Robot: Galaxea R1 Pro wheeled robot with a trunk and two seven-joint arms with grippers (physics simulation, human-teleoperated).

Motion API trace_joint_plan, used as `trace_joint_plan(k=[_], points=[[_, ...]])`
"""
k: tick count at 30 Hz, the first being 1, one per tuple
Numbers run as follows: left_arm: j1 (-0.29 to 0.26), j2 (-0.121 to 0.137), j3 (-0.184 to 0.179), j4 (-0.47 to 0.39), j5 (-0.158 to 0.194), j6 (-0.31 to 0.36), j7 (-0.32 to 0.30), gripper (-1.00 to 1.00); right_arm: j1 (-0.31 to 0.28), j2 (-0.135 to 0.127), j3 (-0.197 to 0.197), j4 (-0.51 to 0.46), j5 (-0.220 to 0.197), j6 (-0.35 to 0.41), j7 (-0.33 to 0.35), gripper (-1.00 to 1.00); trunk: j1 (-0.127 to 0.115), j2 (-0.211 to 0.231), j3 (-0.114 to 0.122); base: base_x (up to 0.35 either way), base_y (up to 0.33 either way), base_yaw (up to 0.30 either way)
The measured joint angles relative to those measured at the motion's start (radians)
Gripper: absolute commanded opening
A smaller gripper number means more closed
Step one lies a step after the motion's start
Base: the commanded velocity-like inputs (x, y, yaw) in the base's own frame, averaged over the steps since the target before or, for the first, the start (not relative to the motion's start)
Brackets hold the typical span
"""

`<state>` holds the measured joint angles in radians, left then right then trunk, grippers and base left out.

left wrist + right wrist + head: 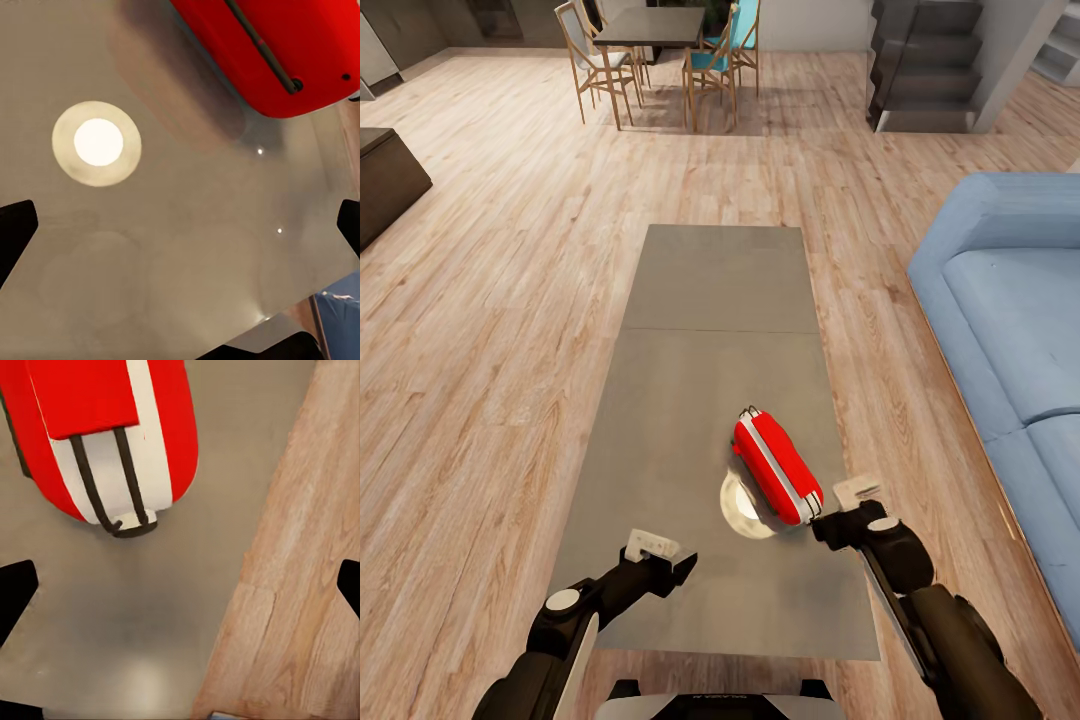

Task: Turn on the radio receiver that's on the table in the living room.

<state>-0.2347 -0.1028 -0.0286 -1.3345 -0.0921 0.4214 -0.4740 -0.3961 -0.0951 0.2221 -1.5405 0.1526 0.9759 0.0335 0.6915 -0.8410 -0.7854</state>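
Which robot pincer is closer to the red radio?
The right pincer. It sits right by the near end of the red radio, while the left pincer hangs farther back over the bare table.

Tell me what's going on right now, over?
Both grippers open, holding nothing. Right gripper beside the radio receiver; left gripper farther off. Radio upright on the table. Nothing in the way.

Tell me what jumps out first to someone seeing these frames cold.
The small bright-red radio with a white trim band grabs the eye, sitting toward the near right of the long grey-brown low table. The right gripper hangs just beside its near end, fingers spread, while the left gripper hovers open over the table's near edge. A large blue sofa fills the right.
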Motion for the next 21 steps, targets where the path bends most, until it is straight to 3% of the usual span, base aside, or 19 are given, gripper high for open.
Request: trace_joint_plan(k=[8, 21], points=[[0.000, 0.000, 0.000, 0.000, 0.000, 0.000, 0.000, 1.00, -0.086, 0.002, 0.055, 0.012, 0.000, 0.071, 0.126, 1.00, 0.000, 0.000, 0.000, 0.000, 0.000, 0.000], [0.000, 0.000, 0.000, 0.000, 0.000, 0.000, 0.000, 1.00, -0.179, 0.005, 0.056, 0.097, -0.004, 0.071, 0.156, 1.00, 0.000, 0.000, 0.000, 0.000, 0.000, 0.000]])
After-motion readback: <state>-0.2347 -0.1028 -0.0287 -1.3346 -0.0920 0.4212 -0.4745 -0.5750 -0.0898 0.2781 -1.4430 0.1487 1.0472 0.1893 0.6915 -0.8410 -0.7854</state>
